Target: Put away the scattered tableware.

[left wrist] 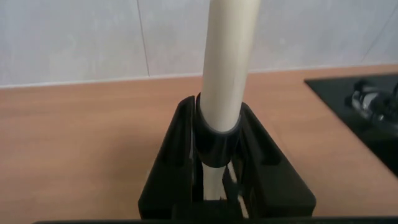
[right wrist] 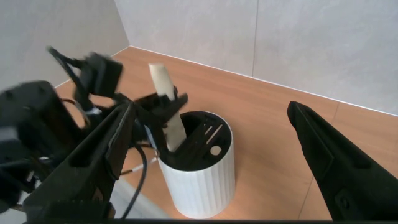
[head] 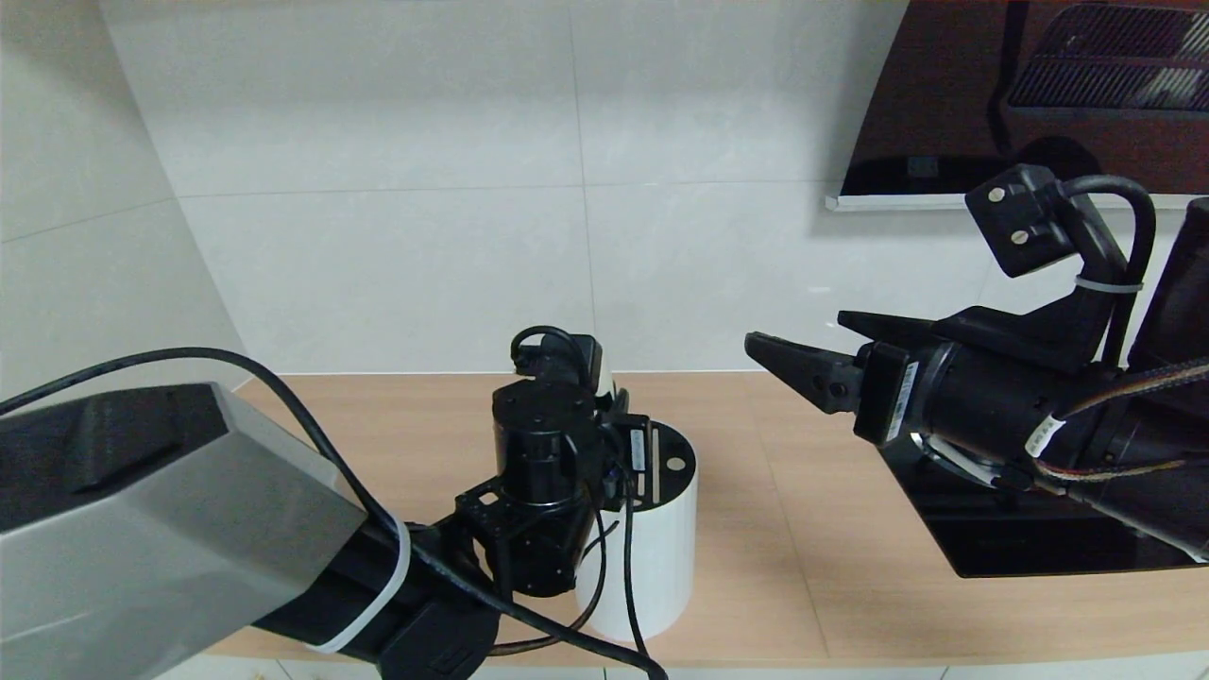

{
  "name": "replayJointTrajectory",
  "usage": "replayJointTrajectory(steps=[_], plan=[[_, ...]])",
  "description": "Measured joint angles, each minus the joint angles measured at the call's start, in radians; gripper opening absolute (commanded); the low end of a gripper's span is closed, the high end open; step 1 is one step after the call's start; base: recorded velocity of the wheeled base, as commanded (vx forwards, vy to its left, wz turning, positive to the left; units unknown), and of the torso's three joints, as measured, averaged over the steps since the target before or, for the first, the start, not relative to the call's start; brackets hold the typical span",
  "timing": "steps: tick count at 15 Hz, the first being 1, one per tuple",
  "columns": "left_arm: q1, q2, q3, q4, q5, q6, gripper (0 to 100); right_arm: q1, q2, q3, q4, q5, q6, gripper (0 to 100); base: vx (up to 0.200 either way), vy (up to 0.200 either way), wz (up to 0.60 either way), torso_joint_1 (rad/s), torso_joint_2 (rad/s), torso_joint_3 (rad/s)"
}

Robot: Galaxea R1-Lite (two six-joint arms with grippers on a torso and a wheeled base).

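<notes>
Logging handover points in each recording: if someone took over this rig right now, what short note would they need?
Left gripper: shut on a cream-handled utensil, held upright over the white holder.
Right gripper: open, holding nothing, above the counter beside the black cooktop.
Done: the utensil is picked up and its lower end is at the holder's slotted top; how deep it sits cannot be told.
Left: probably seat it fully, open the left gripper, lift away, then look for further pieces.
</notes>
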Motion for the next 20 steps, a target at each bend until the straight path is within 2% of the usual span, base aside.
replayJointTrajectory(steps=[6, 7, 16, 20], plan=[[-0.002, 0.026, 0.012, -0.001, 0.006, 0.000, 0, 0.000, 0.000, 0.000, 0.000, 0.000, 0.000, 100, 0.000, 0.000, 0.00, 0.000, 0.00, 0.000], [-0.003, 0.027, 0.013, -0.001, 0.009, 0.001, 100, 0.000, 0.000, 0.000, 0.000, 0.000, 0.000, 100, 0.000, 0.000, 0.00, 0.000, 0.00, 0.000], [-0.012, 0.023, 0.015, -0.003, 0.025, 0.003, 100, 0.000, 0.000, 0.001, 0.000, 0.000, 0.000, 100, 0.000, 0.000, 0.00, 0.000, 0.00, 0.000], [-0.048, -0.037, 0.022, -0.078, 0.024, 0.008, 100, -0.001, -0.002, 0.001, -0.001, -0.002, 0.000, 100, 0.000, 0.000, 0.00, 0.000, 0.00, 0.000]])
